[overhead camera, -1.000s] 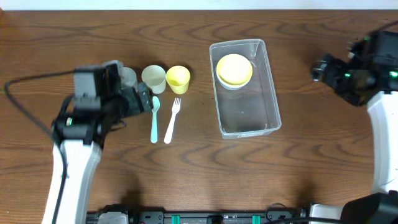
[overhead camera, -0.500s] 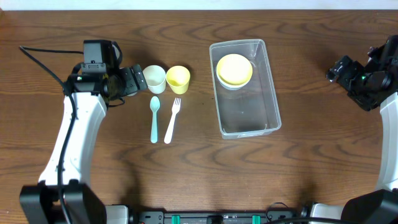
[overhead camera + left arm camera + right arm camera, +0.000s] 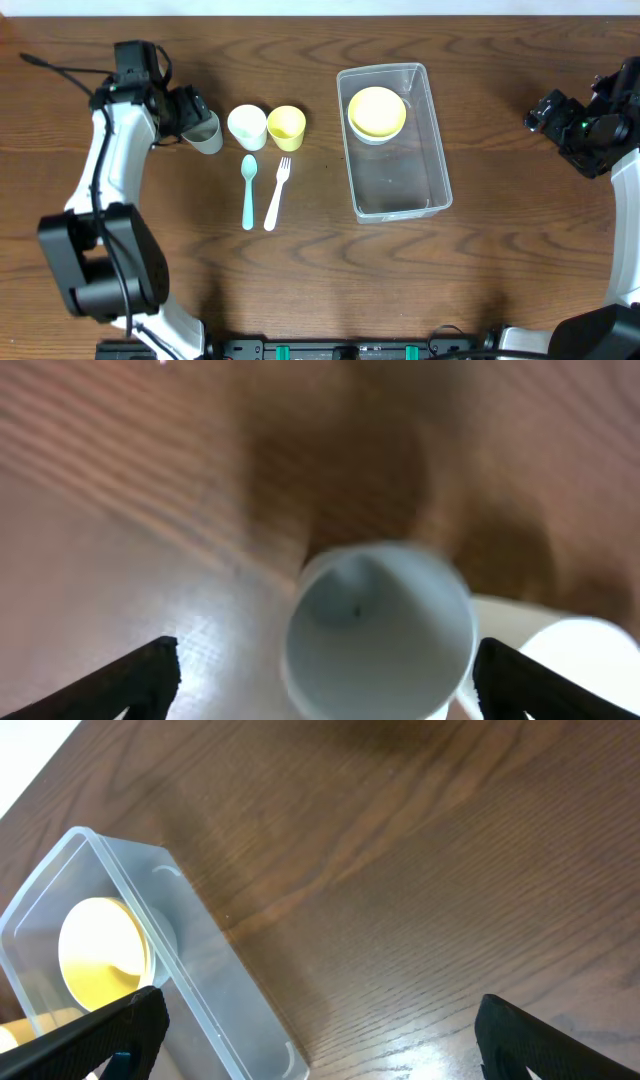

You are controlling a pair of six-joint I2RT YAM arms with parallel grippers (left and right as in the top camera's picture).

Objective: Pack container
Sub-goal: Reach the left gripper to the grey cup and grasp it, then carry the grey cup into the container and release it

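Note:
The clear container (image 3: 400,185) stands right of centre and holds a yellow bowl (image 3: 377,112) at its far end. A grey cup (image 3: 209,136), a white cup (image 3: 247,127) and a yellow cup (image 3: 286,126) stand in a row on the left. A teal spoon (image 3: 248,190) and a white fork (image 3: 277,192) lie in front of them. My left gripper (image 3: 195,117) is open, and the grey cup (image 3: 378,630) sits between its fingers (image 3: 335,685) with a gap on the left side only. My right gripper (image 3: 545,112) is open and empty (image 3: 340,1040), right of the container (image 3: 215,990).
The white cup (image 3: 575,660) stands right beside the grey cup. The yellow bowl (image 3: 100,948) shows in the right wrist view. A black cable (image 3: 60,68) trails from the left arm at the far left edge.
The left arm has swung back toward the far left, and the grey cup now shows at its fingertips. The right arm drew slightly to the right, then stayed still.

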